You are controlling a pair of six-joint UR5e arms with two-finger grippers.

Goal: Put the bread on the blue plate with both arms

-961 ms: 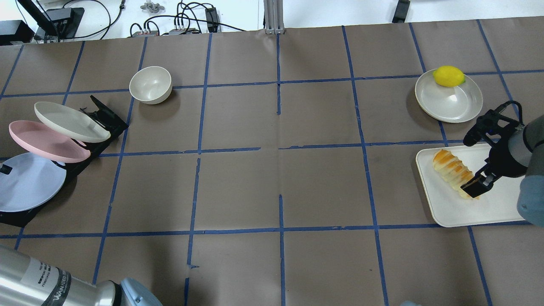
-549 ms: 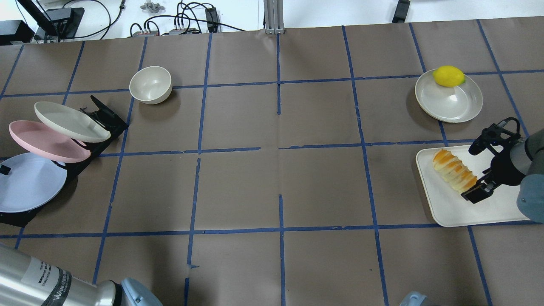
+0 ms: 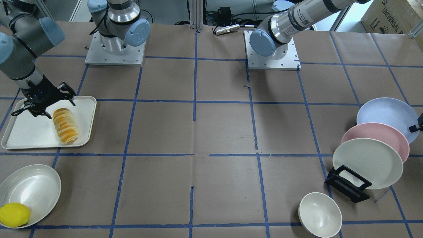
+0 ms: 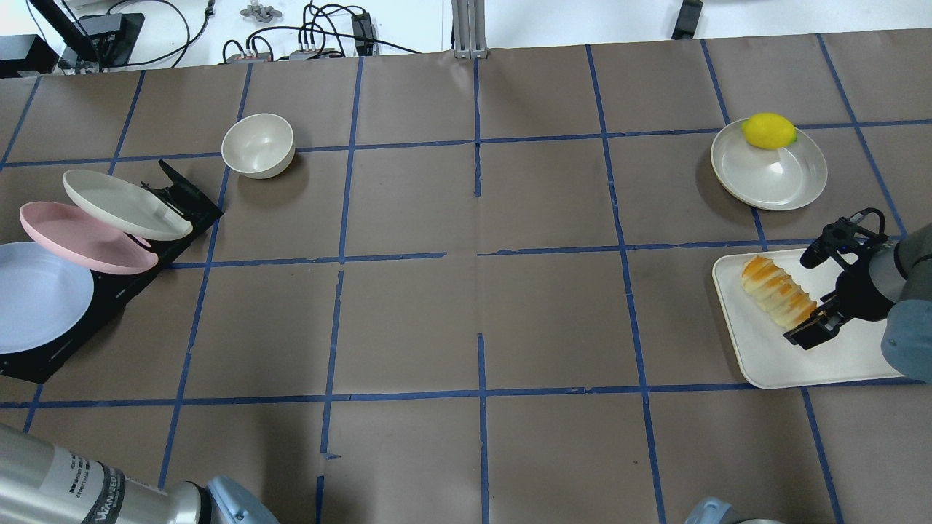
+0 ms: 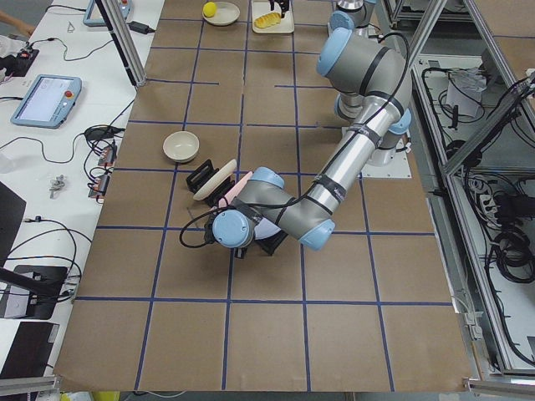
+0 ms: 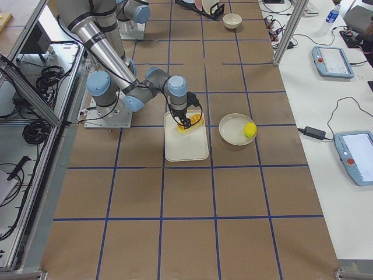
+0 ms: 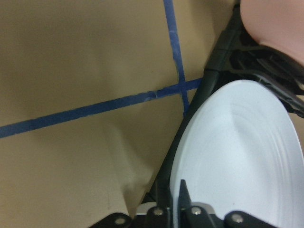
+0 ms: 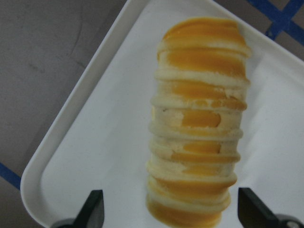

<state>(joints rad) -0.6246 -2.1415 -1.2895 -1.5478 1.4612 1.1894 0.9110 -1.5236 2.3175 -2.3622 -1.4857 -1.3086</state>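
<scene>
Blue plate (image 4: pixel 36 295) sits farther out toward table edge than half second ago, partly over black rack (image 4: pixel 109 306). Left gripper (image 7: pixel 181 202) pinches its rim, so extraction looks under way. Bread (image 4: pixel 778 290) lies unmoved on white tray (image 4: pixel 786 356). Right gripper (image 8: pixel 172 213) has backed to bread's near end, jaws spread wide astride it; grasp not yet made.

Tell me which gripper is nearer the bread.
Right. The right gripper hangs open astride one end of the bread on the white tray. The left gripper is far across the table, clamped on the blue plate.
</scene>
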